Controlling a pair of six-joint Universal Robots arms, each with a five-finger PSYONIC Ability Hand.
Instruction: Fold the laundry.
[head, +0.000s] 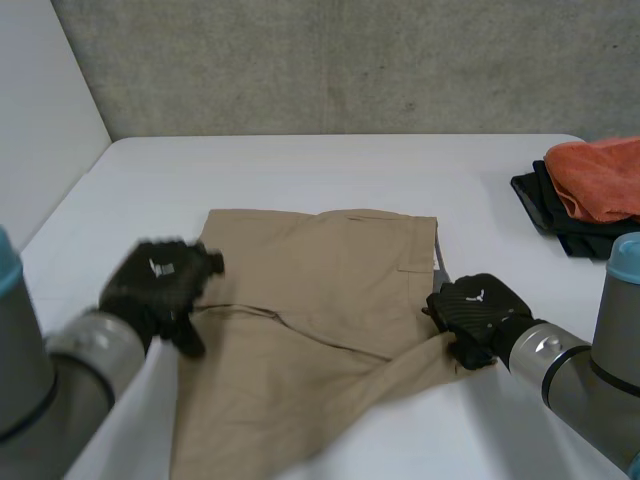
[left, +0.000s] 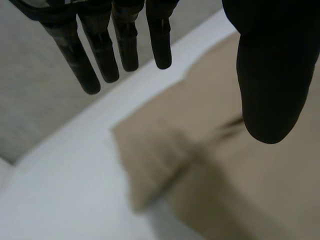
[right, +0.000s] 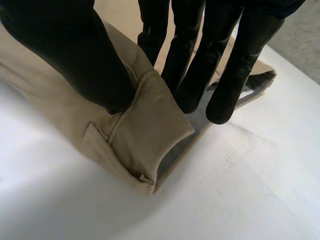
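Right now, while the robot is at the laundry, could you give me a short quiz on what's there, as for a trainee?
1. True or false: the left hand is pinching the shorts.
2. Which hand grips the shorts? A) left B) right C) both
3. Fill in: the top cloth of the pile at the table's far right is ______.
Key: 1 false; its fingers hang straight above the shorts' edge. 2 B; the right hand pinches the waistband edge. 3 orange.
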